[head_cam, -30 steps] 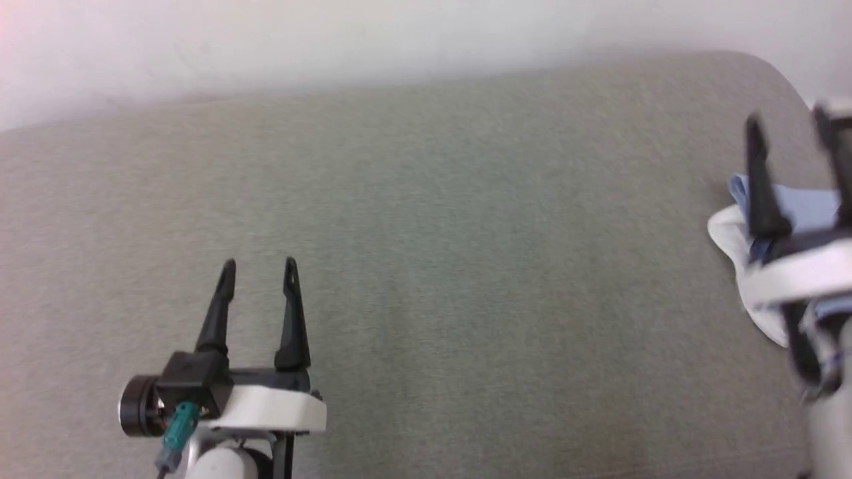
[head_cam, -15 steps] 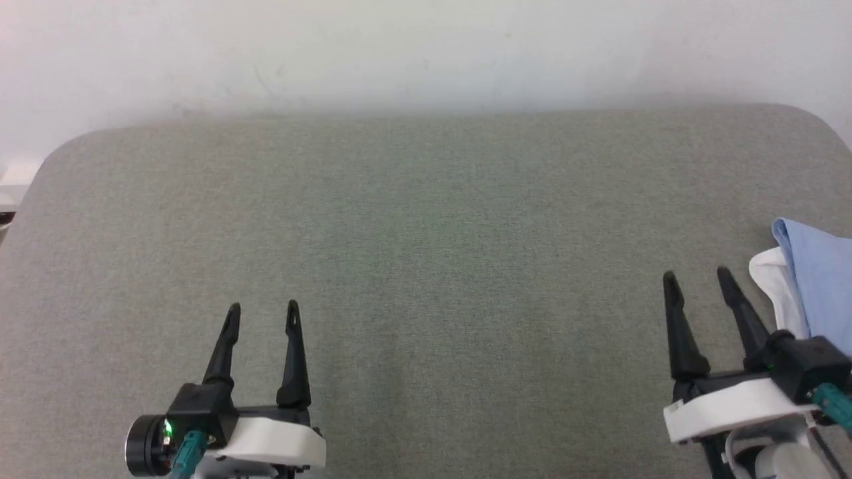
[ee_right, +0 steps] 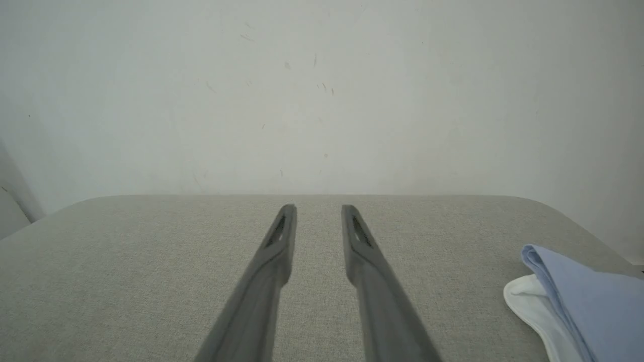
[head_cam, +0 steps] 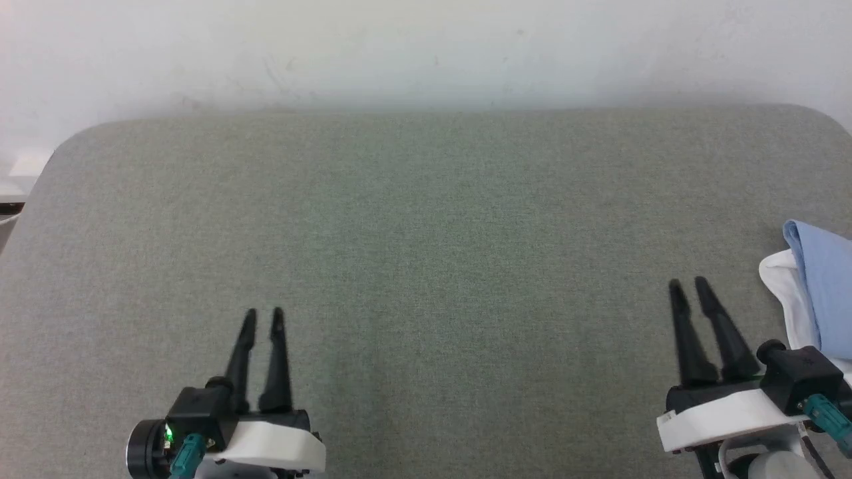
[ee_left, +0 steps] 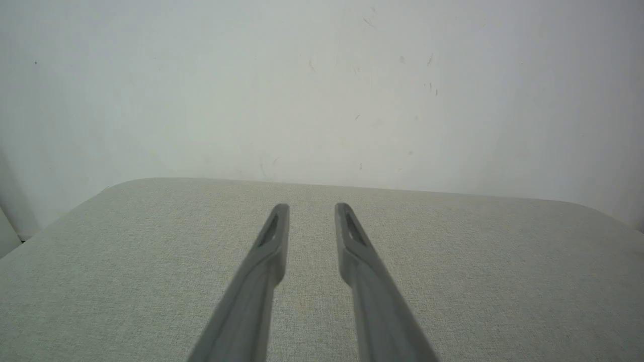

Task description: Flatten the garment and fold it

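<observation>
Both grippers' fingers are standing closer together than half a second ago, and the camera has shifted a little.

From the head, the left gripper is hovering level well above the pad, its dark tapered fingers a narrow slit apart and holding nothing. The right gripper is doing the same, with a thin gap showing between its tips. The garment is lying on the pad just to the right of the right gripper, beside its fingers and not touching them, cut off by the picture's edge. It is showing as a smooth light blue fold over a white layer that is peeking out on the gripper's side. Its rounded blue end is pointing ahead of the gripper, toward the wall. The visible part is running roughly along the fingers, and the full length is hidden. The pad is looking like grey-green woven cloth with rounded corners.

From the left wrist, the left gripper is reaching over the pad, slotted tips apart, with the scuffed pale wall ahead.

From the right wrist, the right gripper is holding its tips apart too. The garment is lying low to its right, blue over white, in soft rounded folds.
</observation>
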Controlling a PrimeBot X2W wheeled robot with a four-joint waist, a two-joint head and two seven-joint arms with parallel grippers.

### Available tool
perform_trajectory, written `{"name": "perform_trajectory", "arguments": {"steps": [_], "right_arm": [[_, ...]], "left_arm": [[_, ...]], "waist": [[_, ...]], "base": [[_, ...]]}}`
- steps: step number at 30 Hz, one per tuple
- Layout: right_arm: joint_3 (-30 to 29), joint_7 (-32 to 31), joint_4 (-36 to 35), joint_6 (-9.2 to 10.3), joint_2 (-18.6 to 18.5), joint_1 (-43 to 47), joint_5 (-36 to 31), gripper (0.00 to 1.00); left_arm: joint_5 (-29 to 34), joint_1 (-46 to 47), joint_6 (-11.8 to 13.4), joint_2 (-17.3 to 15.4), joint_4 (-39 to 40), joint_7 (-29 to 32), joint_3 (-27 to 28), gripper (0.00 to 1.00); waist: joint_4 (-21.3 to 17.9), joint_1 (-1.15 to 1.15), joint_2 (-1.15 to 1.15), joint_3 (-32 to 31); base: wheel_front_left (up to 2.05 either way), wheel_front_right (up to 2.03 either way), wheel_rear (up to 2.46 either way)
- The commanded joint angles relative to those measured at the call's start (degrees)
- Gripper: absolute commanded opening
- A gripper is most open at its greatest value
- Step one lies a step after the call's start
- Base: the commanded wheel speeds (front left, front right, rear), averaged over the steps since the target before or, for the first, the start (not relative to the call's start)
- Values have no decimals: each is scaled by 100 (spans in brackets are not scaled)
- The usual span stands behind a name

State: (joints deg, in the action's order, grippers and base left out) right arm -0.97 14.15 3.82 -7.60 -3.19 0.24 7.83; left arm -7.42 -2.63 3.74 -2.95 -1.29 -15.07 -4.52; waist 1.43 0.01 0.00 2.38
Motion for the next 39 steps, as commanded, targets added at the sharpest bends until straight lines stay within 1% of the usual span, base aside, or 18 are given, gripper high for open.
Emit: {"name": "perform_trajectory", "arguments": {"steps": [1, 39], "right_arm": [[-2, -2, 0, 0, -1, 0, -1, 0], [27, -420, -113, 3, 8, -7, -233, 0]], "left_arm": [[1, 0, -1, 0, 0, 3, 0, 0], [221, 78, -111, 2, 38, 448, 134, 0]], "waist": [[0, 0, 0, -1], [-42, 0, 0, -71]], "base": [[0, 0, 0], [0, 0, 0]]}}
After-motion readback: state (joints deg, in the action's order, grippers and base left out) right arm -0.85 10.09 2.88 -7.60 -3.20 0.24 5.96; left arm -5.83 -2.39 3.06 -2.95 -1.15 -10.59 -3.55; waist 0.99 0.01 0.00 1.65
